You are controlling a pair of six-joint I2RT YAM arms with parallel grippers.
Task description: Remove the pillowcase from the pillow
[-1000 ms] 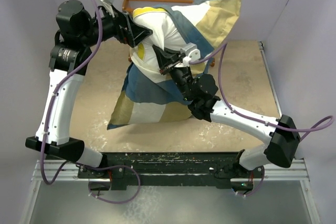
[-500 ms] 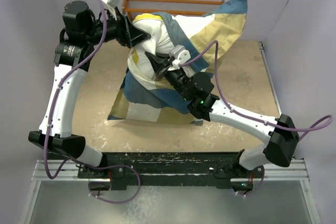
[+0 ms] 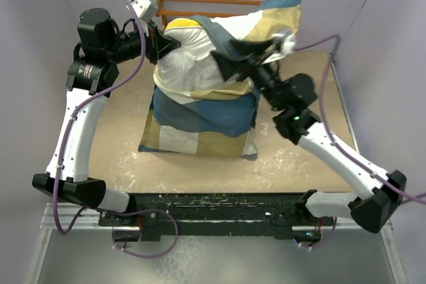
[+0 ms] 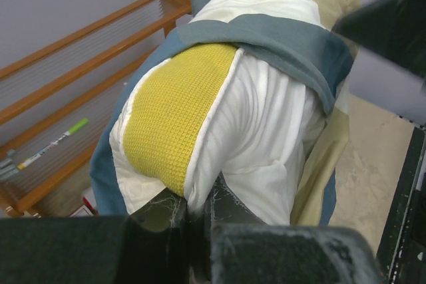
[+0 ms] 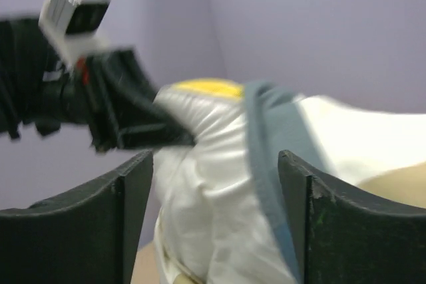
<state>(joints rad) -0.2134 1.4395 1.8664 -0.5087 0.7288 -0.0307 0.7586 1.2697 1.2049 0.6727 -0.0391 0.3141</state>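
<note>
The pillow (image 3: 190, 64) stands upright on the table, its cream top and yellow patch (image 4: 173, 111) bare. The blue, tan and white pillowcase (image 3: 200, 118) wraps its lower half, and one corner of it (image 3: 279, 18) sticks up at the back right. My left gripper (image 3: 160, 41) is shut on the pillow's white top corner (image 4: 196, 207), just below the yellow patch. My right gripper (image 3: 223, 63) hangs open at the pillow's right side. Between its fingers (image 5: 216, 184) I see the pillow (image 5: 219, 184) and the pillowcase's blue hem (image 5: 266, 138) beyond, not gripped.
A wooden rack (image 3: 206, 1) stands against the back wall just behind the pillow, also in the left wrist view (image 4: 80, 51). Purple walls close in left, back and right. The tan table (image 3: 306, 98) extends to the right, and a black rail (image 3: 200, 204) runs along the near edge.
My left gripper closed on the pillow's top corner. My right gripper opened, let go of the cloth and swung up to the right. The pillow settled more upright.
</note>
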